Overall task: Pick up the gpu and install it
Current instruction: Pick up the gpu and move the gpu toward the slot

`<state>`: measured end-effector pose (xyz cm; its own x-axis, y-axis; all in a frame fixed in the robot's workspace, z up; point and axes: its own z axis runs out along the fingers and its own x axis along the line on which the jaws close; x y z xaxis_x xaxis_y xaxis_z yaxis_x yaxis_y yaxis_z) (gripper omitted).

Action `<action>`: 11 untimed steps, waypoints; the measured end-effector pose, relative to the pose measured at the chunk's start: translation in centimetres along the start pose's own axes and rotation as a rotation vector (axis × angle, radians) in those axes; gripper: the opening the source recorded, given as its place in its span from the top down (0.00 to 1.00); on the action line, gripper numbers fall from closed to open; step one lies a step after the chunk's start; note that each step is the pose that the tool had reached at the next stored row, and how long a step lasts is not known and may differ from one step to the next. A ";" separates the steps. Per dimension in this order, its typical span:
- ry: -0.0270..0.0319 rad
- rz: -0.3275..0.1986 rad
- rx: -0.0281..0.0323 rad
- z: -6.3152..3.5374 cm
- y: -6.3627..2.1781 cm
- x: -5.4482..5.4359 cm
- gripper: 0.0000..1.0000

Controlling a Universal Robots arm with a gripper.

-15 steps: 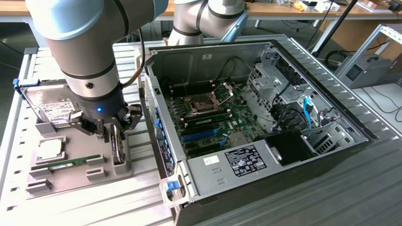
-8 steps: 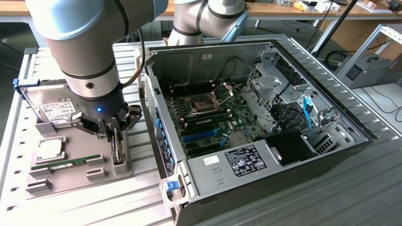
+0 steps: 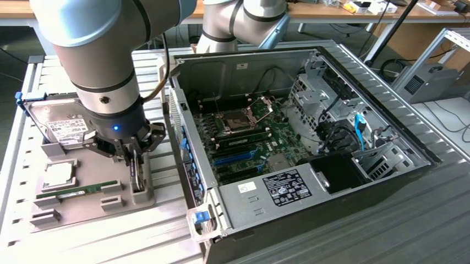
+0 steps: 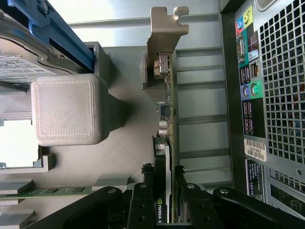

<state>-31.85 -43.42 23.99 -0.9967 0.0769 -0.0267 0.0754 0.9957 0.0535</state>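
Observation:
The gpu (image 3: 138, 177) stands on its edge in a slot of the grey holder tray (image 3: 88, 212), at the exterior view's left of the open computer case. My gripper (image 3: 132, 158) reaches straight down onto it. In the wrist view the gpu (image 4: 164, 138) is a thin card seen edge-on, with a black face and a silver end bracket (image 4: 164, 28). The gripper (image 4: 164, 186) has one black finger (image 4: 142, 202) on each side of the card, pressed against it. The card's lower edge sits inside the tray slot.
On the same tray lie a silver hard drive (image 3: 63, 129), a processor (image 3: 57, 174) and a green memory stick (image 3: 77, 191). The open case (image 3: 382, 121) with its motherboard (image 3: 246, 140) lies just beside the tray. Its rear port panel (image 4: 267, 95) is close to the card.

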 end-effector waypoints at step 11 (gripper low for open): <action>0.0018 -0.033 -0.0009 0.00 0.00 0.0 0.73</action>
<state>-31.85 -43.42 23.99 -0.9987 0.0440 -0.0266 0.0425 0.9977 0.0535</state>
